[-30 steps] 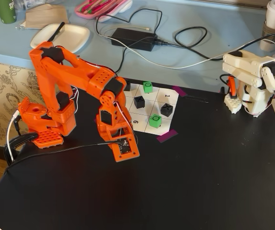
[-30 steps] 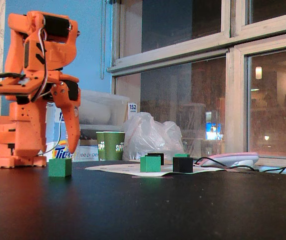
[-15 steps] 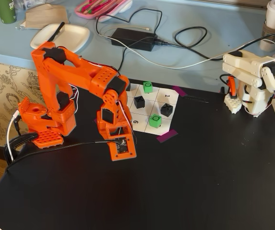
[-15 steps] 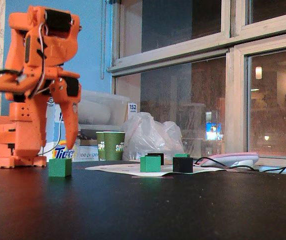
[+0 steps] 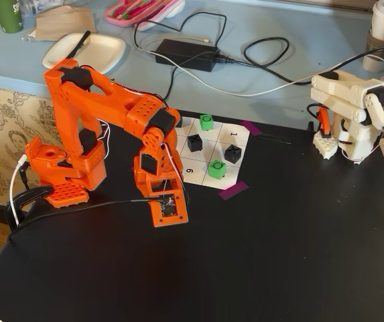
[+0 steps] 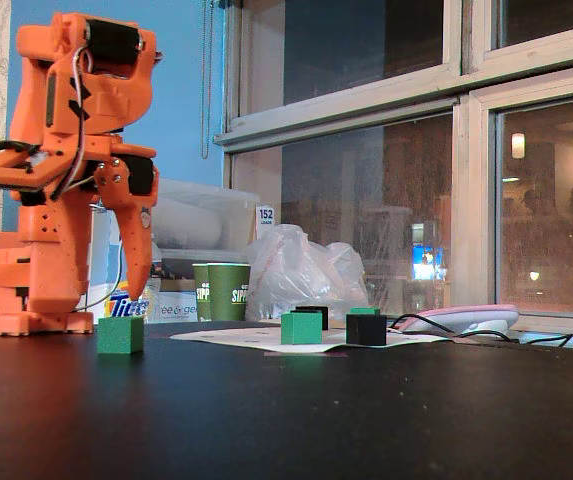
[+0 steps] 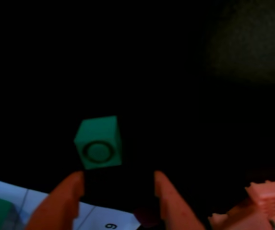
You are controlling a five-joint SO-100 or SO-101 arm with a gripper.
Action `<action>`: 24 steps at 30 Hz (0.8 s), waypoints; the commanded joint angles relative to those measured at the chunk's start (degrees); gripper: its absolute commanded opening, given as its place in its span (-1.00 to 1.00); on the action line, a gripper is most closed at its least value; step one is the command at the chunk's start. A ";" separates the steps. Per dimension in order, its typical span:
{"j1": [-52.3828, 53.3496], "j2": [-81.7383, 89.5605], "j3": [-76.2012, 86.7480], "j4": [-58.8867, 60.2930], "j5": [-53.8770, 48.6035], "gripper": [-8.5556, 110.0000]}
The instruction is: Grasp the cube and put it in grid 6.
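Observation:
The green cube with a black ring on top sits on the black table just off the paper grid's edge. It also shows in a fixed view. In the other fixed view the arm hides it. My orange gripper is open and empty, and the cube lies just beyond its fingertips, slightly left of centre. The gripper hangs tip-down a little above the cube. Grid 6 is an empty white cell at the grid's near edge, and its digit shows between my fingers.
On the grid stand two more green cubes and two black cubes. Purple tape holds the paper down. A white arm stands at the right. Cables and a power brick lie behind.

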State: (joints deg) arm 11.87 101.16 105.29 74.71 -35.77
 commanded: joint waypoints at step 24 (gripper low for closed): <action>-2.11 -4.31 7.56 -15.12 -3.25 -0.85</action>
State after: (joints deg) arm 9.84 94.92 112.15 61.70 -39.46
